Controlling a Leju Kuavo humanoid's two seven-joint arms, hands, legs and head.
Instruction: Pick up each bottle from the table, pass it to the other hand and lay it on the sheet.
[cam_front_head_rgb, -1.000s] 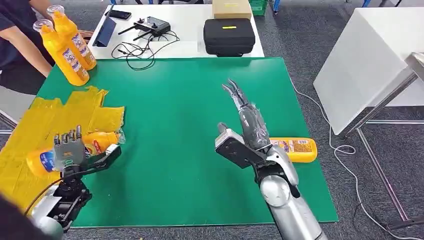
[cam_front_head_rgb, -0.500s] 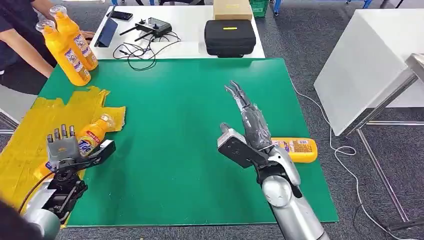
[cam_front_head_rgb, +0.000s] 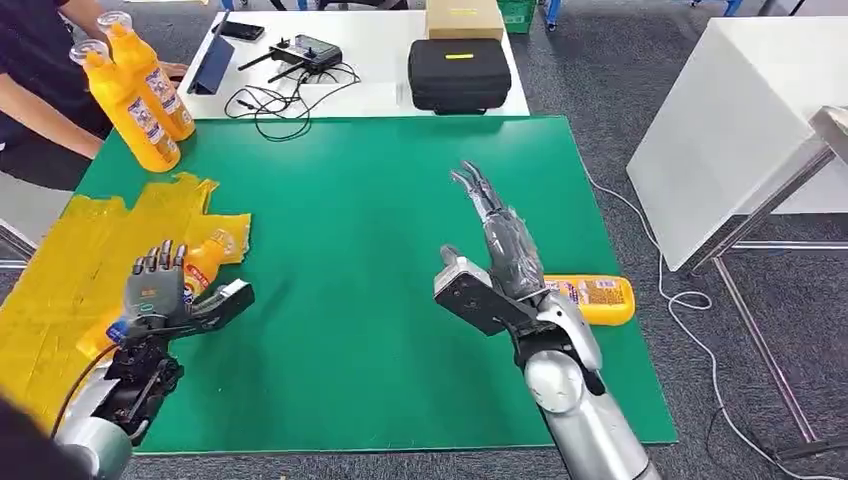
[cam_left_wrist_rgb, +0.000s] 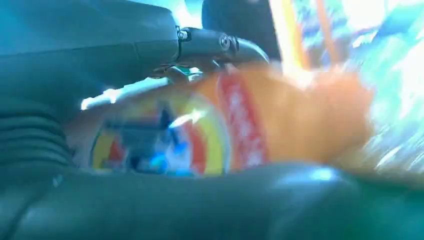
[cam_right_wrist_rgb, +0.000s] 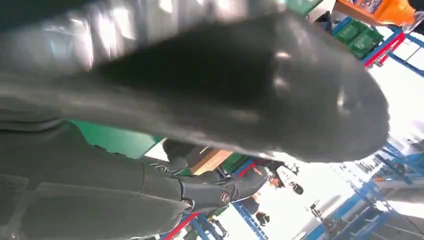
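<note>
**Lying on the yellow sheet: one bottle beneath the left hand, both hands holding nothing**

Hovering low over the near left part of the green table (cam_front_head_rgb: 350, 250), the left hand (cam_front_head_rgb: 165, 300) has its fingers (cam_front_head_rgb: 158, 262) raised and apart and its thumb stuck out to the side; nothing is gripped. Directly under and just beyond that hand lies an orange bottle (cam_front_head_rgb: 195, 275) on the crumpled yellow sheet (cam_front_head_rgb: 70, 270), its cap end pointing away from the hand toward the sheet's far edge. The left wrist view confirms it: the bottle's label (cam_left_wrist_rgb: 165, 145) sits close between the thumb and the dark fingers, blurred, and contact cannot be determined there.

The right hand (cam_front_head_rgb: 495, 260) stands over the table's right half, fingers straight and pointing away from the robot, thumb set apart; it holds nothing. Just beside its wrist, on the outer side, a second orange bottle (cam_front_head_rgb: 598, 298) lies flat on the green table, partly hidden by the arm.

Well beyond the left hand, at the table's far left corner, two more orange bottles (cam_front_head_rgb: 135, 90) stand tilted, beside a person (cam_front_head_rgb: 40, 80) in a dark top. Beyond the right hand, on a white table (cam_front_head_rgb: 380, 95), sit a black case (cam_front_head_rgb: 458, 72), a controller with cables (cam_front_head_rgb: 305, 50) and a cardboard box (cam_front_head_rgb: 463, 17).
</note>
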